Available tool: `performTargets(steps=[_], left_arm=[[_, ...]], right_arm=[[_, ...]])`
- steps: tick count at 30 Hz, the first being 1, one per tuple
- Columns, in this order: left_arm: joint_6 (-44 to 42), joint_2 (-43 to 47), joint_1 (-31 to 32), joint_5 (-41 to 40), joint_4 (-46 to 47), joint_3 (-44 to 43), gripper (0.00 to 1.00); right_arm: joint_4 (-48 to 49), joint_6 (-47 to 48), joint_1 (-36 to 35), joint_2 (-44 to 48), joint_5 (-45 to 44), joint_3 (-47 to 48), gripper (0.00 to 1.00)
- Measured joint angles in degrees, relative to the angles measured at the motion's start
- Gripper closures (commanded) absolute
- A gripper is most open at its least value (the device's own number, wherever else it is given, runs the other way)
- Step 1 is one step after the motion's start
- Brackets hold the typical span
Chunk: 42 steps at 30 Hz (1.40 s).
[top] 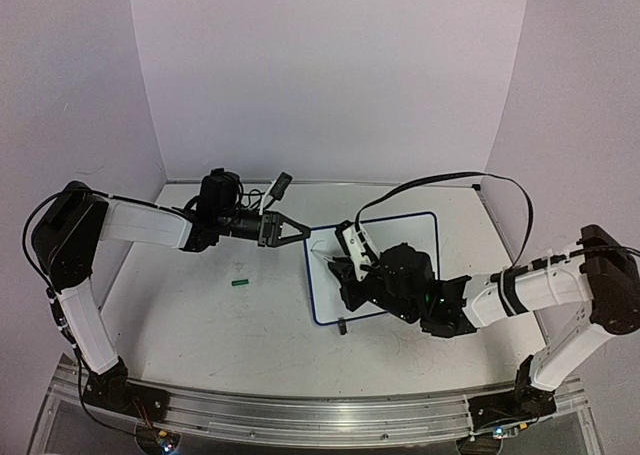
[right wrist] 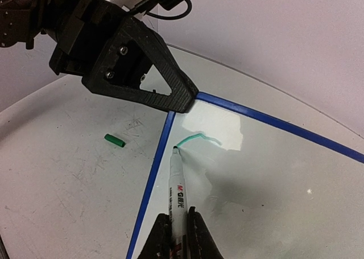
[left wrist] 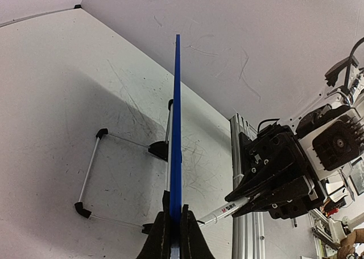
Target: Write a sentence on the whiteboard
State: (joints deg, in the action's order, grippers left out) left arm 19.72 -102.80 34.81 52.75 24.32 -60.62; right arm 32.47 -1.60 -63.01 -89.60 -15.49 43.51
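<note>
A small rectangular whiteboard with a thin dark-blue frame and rounded corners lies at the centre of the scuffed white tabletop in the top view, slightly right of the middle.

The left gripper, black and wedge-shaped, reaches in from the left. Its fingers are pinched narrowly on the board's upper-left corner. In the left wrist view the blue frame runs edge-on up the middle of the frame, clamped between the two fingertips at the bottom. A thin metal wire stand with black tips shows to its left.

The right gripper comes in from the lower right and sits over the board's left half. It is closed tightly around a white-barrelled marker with a green tip, which rises from between the fingers at the bottom centre of the right wrist view. The tip touches the board surface just inside the left frame edge, below the corner held by the left gripper.

Of the sentence, only one short curved green stroke shows, running right from the tip. No letters are readable.

A small green marker cap lies on the tabletop left of the board, well apart from both grippers.
</note>
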Motion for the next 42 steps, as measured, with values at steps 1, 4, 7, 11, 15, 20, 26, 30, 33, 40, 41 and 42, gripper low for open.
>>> performTargets(steps=[1,4,7,11,15,20,26,30,33,40,41,42], left_arm=[[0.0,0.0,0.0,0.0,0.0,0.0,1.00],[0.0,0.0,0.0,0.0,0.0,0.0,1.00],[0.0,0.0,0.0,0.0,0.0,0.0,1.00],[0.0,0.0,0.0,0.0,0.0,0.0,1.00],[0.0,0.0,0.0,0.0,0.0,0.0,1.00],[-0.1,0.0,0.0,0.0,0.0,0.0,1.00],[-0.1,0.0,0.0,0.0,0.0,0.0,1.00],[-0.1,0.0,0.0,0.0,0.0,0.0,1.00],[-0.1,0.0,0.0,0.0,0.0,0.0,1.00],[-0.1,0.0,0.0,-0.1,0.0,0.0,1.00],[-0.1,0.0,0.0,0.0,0.0,0.0,1.00],[-0.1,0.0,0.0,0.0,0.0,0.0,1.00]], right_arm=[[-0.1,-0.1,0.0,0.0,0.0,0.0,1.00],[-0.4,-0.2,-0.1,0.0,0.0,-0.1,1.00],[-0.4,-0.3,-0.1,0.0,0.0,-0.3,1.00],[-0.6,-0.4,-0.2,0.0,0.1,-0.6,1.00],[-0.6,-0.4,-0.2,0.1,0.1,-1.1,1.00],[-1.0,-0.6,-0.4,0.3,0.1,-1.6,1.00],[-2.2,-0.8,-0.4,1.8,-0.6,-2.7,1.00],[-2.6,-1.0,-0.4,2.4,-1.8,-3.1,1.00],[-2.6,-1.3,-0.4,2.8,-2.8,-3.4,1.00],[-2.1,-1.4,-0.4,2.9,-3.7,-3.4,1.00],[-2.0,-1.4,-0.4,2.9,-3.8,-3.4,1.00],[-1.8,-1.4,-0.4,2.9,-3.8,-3.4,1.00]])
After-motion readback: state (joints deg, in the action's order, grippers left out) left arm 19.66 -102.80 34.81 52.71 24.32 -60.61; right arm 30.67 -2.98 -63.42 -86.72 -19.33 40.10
